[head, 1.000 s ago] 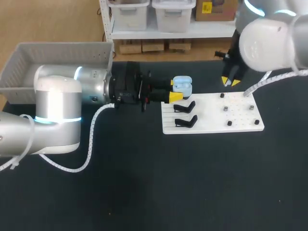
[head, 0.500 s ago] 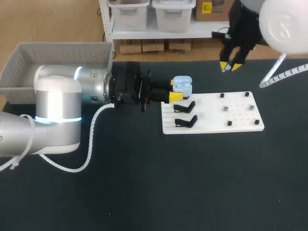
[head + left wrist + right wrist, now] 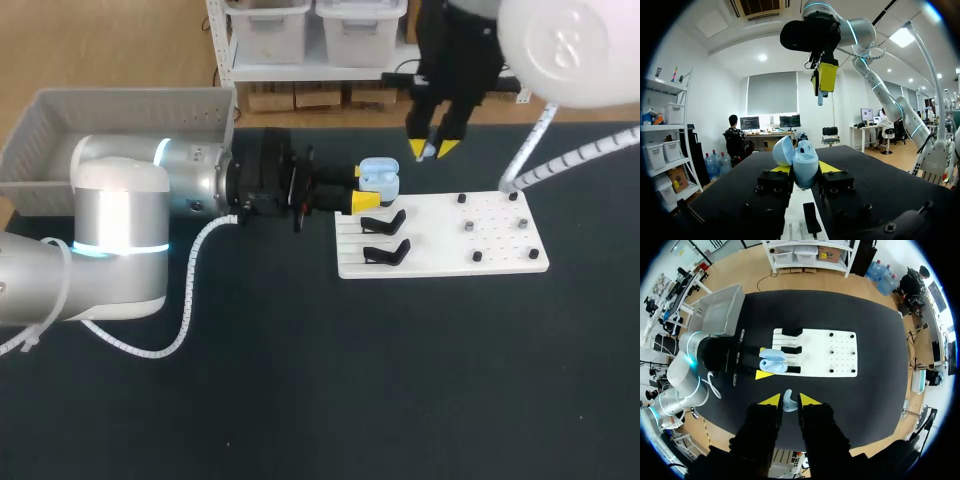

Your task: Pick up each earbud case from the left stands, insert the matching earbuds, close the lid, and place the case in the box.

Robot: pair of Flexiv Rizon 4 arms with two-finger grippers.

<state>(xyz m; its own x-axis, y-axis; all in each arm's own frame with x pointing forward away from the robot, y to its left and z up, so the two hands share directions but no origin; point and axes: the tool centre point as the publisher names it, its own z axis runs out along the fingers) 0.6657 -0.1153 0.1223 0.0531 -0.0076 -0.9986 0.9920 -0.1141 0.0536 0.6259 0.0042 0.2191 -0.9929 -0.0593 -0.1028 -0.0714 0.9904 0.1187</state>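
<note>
While left hand (image 3: 366, 188) clamps smooth rounded case (image 3: 380, 176), right hand (image 3: 433, 149) pinches earbud (image 3: 788, 401).

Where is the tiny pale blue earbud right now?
In the right wrist view, the earbud sits pinched between the yellow tips of the right pincer, up in the air over the table, above the open earbud case held by the left pincer.

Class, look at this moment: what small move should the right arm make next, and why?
Probably move the right gripper across and down until its earbud is directly over the earbud case. The gripper has the earbud pinched, the case's lid stands open, and the left gripper clamps the case. The right gripper hangs above and to one side of the case, well apart from it.
</note>
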